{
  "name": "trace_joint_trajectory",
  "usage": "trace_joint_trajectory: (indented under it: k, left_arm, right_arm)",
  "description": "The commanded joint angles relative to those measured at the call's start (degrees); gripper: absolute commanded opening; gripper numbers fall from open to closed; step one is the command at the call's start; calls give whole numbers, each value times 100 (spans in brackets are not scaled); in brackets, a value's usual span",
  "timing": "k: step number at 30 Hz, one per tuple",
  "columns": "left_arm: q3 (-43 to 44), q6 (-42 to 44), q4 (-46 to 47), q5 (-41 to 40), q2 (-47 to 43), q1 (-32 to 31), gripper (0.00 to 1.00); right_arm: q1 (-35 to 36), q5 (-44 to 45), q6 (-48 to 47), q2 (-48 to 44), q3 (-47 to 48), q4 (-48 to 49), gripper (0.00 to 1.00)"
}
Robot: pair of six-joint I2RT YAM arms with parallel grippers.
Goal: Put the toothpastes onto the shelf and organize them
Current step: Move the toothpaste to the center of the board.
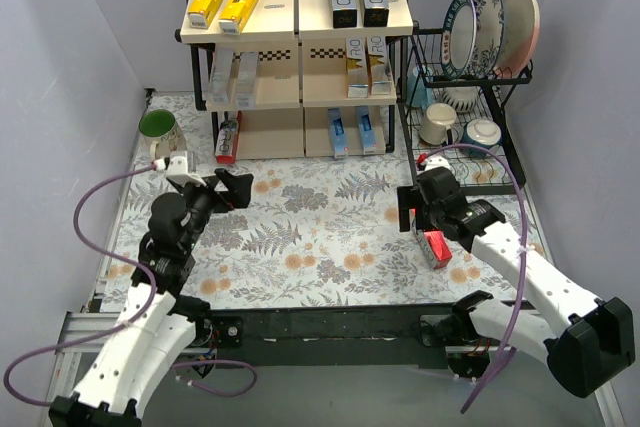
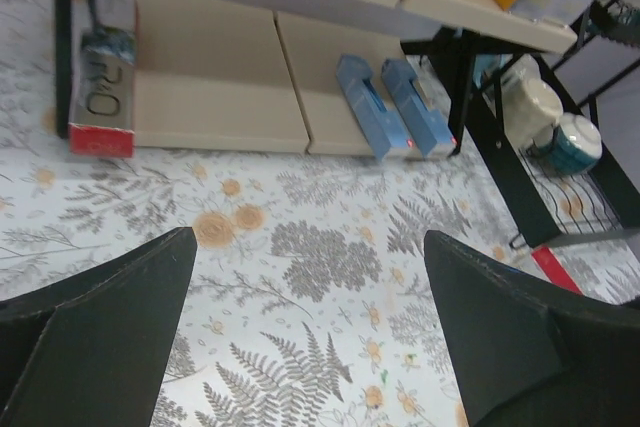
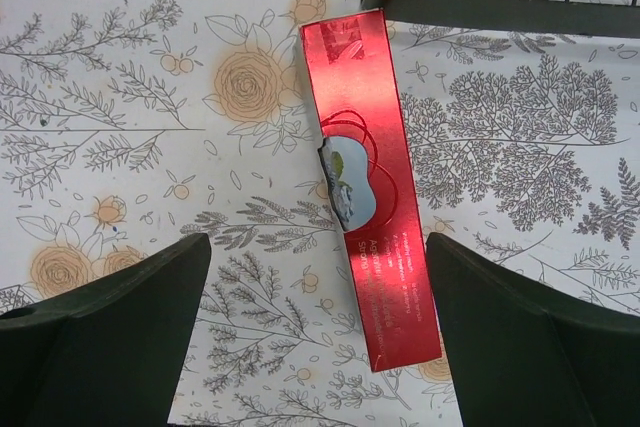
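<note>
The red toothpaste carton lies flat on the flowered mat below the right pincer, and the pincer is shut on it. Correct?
No. The right pincer is open, not shut: the right wrist view shows its fingers wide apart, one each side of the red toothpaste carton, which does lie flat on the flowered mat below it.

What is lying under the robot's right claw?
A red toothpaste box, flat on the flowered mat, below the open right claw. From the overhead camera the claw covers part of it.
</note>
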Motion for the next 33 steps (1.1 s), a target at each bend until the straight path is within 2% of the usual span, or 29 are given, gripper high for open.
trace_joint_trajectory:
  k: [1,8,15,20,25,33]
  left_arm:
    - [-403,263,490,-837,-691,-16,98]
    - [-386,228,490,-671,-744,-25,98]
    - [-412,272,525,-565,-788,-60,98]
    - [-430,307,508,-530,-824,-104,98]
    - [-430,325,525,-451,-832,-130,98]
    - [-439,325,534,-380,-788,-148,98]
  right_arm:
    - [-307,-447,-360,375,458,-324,96]
    - [-764,-1151,-737,1359,880,-316,97]
    - [-870,-1300,-932,2265,1188,-175,96]
    - [-879,-1002,-985,2897,1338,-237,94]
    - [-870,-967,-993,3039,1373,-289,89]
    - [-870,-1169,-923,2670,1171,-351,86]
